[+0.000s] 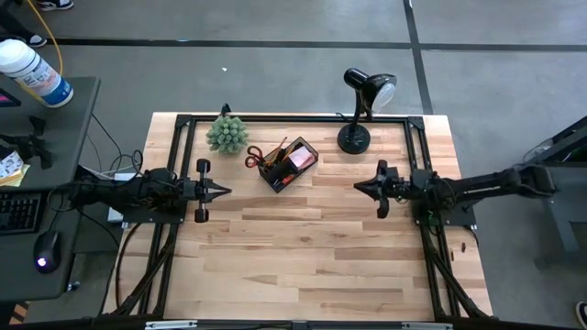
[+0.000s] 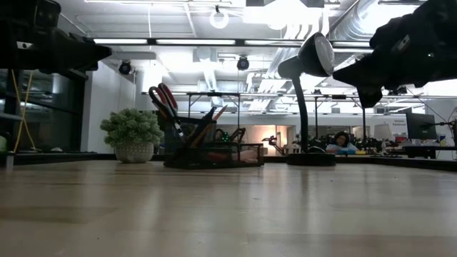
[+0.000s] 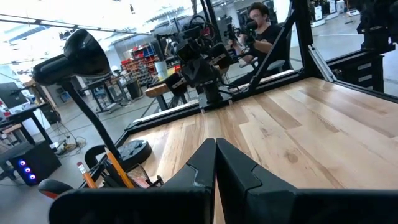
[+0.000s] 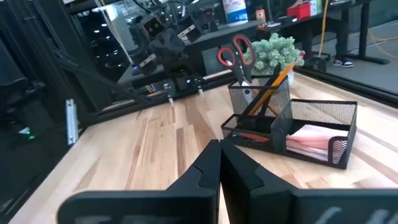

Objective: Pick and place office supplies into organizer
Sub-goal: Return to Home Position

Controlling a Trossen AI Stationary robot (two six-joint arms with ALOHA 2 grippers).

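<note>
**Evidently Loaded: Organizer Stood Full, Both Arms Clear**

Apparently nothing loose lay on the counter point(image 1: 303, 266). The organizer point(image 1: 290, 165) sat on its far half, between the green plant point(image 1: 227, 134) to the left and the desk lamp point(image 1: 365, 96) to the right. It touched neither.

The left end effector point(image 1: 225, 191) hovered at the left, its fingers pressed together on nothing. The right end effector point(image 1: 359, 186) faced it from the right, likewise closed and empty. Both were well apart from the organizer.

As a judgement, the organizer would be light and stiff, a thin wire mesh likely to slide on the smooth wood. Its upright contents would make it top-heavy, so a hold on a side wall near the rim would suit best. The scissors point(image 4: 235, 53) were rigid, and their red loops offered the surest hold. The pencil point(image 4: 273, 87) looked slim and prone to roll. The pink pad point(image 4: 310, 138) was light and flat, best pinched across its edges.

The high view gave the layout but merged the contents. The right wrist view separated the compartments: tall items in the upright cup, the pad lying in the low tray. The low view also showed how far the scissors rose above the mesh.
</note>
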